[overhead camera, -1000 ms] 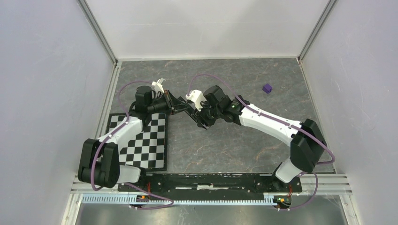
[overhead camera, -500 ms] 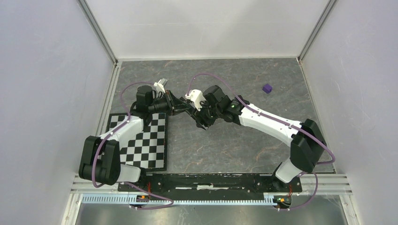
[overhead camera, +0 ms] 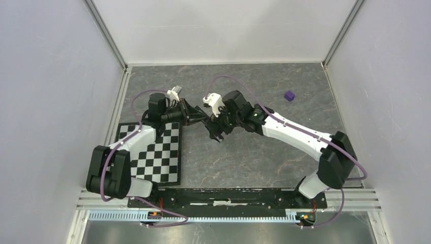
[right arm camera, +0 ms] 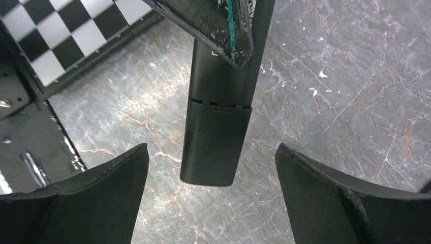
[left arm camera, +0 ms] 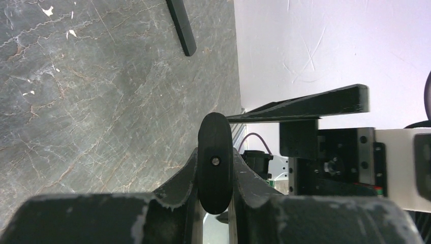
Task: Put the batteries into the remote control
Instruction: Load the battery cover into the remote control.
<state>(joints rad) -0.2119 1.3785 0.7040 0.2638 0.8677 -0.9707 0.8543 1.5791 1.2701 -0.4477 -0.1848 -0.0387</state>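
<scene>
Right wrist view shows one remote control point(right arm camera: 216, 142) held in the air just past a corner of the checkerboard mat point(right arm camera: 66, 30), pinched by the left gripper point(left arm camera: 215, 173), with the right gripper point(right arm camera: 211, 152) spread wide around its free end, untouching, while one other black bar point(left arm camera: 181, 28) lies on the table point(right arm camera: 330, 76).

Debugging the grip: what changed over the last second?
The right gripper opened wide and its wrist shifted slightly up-frame in the top view. It now stands clear of the remote on both sides. Unchanged: the left gripper stays clamped on the remote, and the purple cube has not moved.
</scene>
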